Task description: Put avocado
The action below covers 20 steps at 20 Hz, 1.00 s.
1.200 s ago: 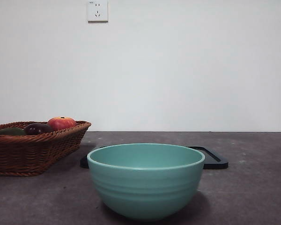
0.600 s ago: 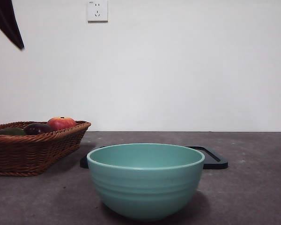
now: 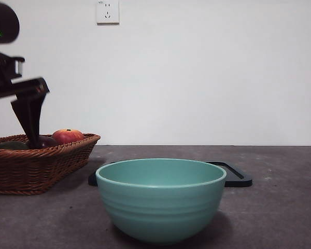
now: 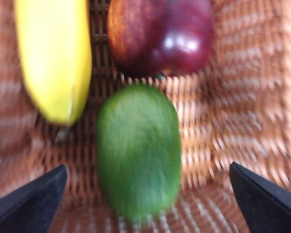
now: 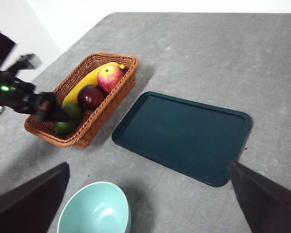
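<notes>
Wicker basket (image 5: 117, 90) holds banana (image 5: 88, 80), apple (image 5: 109, 77), plum (image 5: 90, 95); dark tray (image 5: 184, 137) beside; teal bowl (image 3: 160, 199) nearer.

The left gripper (image 3: 31, 136) has dropped from the top corner into the basket (image 3: 41, 168), jaws spread wide over the avocado (image 4: 138, 150).

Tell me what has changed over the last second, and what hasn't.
The left gripper has come down from the upper corner into the basket, jaws open on either side of the avocado without gripping it. Nothing has been taken hold of. The apple, the plum, the bowl and the tray are where they were. The right gripper waits, open, high above the table.
</notes>
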Tool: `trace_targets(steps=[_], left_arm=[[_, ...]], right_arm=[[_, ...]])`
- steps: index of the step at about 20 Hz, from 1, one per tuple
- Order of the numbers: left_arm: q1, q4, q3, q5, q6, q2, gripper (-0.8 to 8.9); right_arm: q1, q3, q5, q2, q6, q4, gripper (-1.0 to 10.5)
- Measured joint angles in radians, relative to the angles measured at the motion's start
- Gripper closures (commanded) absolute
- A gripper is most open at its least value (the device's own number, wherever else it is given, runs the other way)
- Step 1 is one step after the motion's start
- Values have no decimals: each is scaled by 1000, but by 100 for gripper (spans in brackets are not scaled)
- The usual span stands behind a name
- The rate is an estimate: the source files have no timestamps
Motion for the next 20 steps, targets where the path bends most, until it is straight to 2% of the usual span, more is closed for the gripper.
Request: trace_targets(steps=[5,9,12,15,17,20], left_arm=[[0,85,0,0,0,76,253],[0,93,0,0,0,95,261],[0,90,0,0,0,95,430],[0,45,0,0,-1,96,454],[0,47,0,0,0,97,563],[0,48,0,0,-1,97,593]], right_arm=[[0,0,0,0,0,0,388],[0,0,0,0,0,0,388],[0,0,0,0,0,0,388],[0,0,0,0,0,0,388],[0,0,0,0,0,0,388],[0,0,0,0,0,0,388]])
